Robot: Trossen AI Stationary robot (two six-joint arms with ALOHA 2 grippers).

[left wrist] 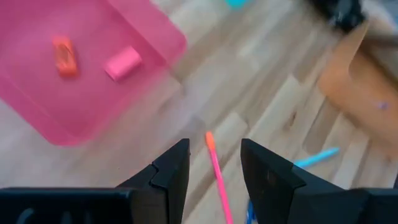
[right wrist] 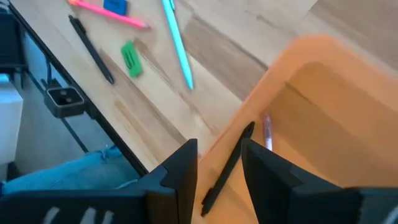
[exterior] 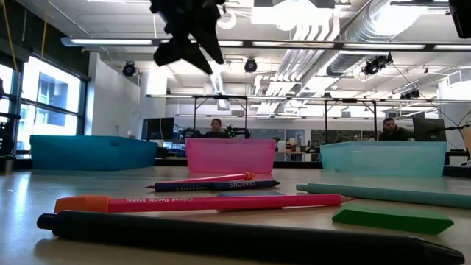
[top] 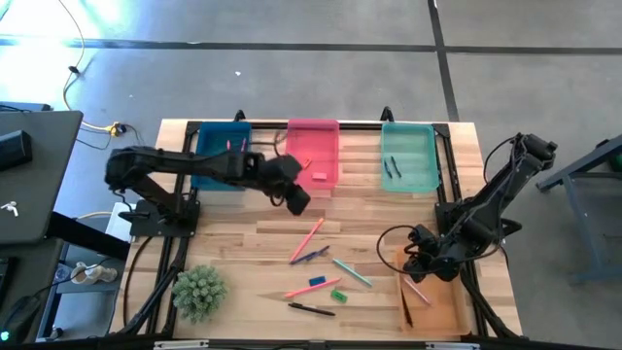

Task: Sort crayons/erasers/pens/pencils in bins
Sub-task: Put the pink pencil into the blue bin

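Observation:
Four bins stand on the table: blue [top: 222, 156], pink [top: 313, 154] and teal [top: 408, 157] along the far edge, orange [top: 432, 292] at the near right. An orange eraser [left wrist: 64, 55] and a pink eraser [left wrist: 122, 63] lie in the pink bin. Two pink pencils [top: 307, 240], blue crayon [top: 311, 256], teal pen [top: 352, 272], blue eraser [top: 317, 282], green eraser [top: 338, 295] and black pen [top: 311, 309] lie on the wood. My left gripper [top: 296, 199] hangs open above the farther pink pencil's far end [left wrist: 211, 146]. My right gripper [top: 420, 261] is open over the orange bin's left wall.
A black pen [right wrist: 227, 168] and a pale pen [right wrist: 267, 134] lie in the orange bin, and dark sticks [top: 391, 167] in the teal bin. A green spiky plant [top: 199, 292] stands at the near left. Bare wood lies between the plant and the loose items.

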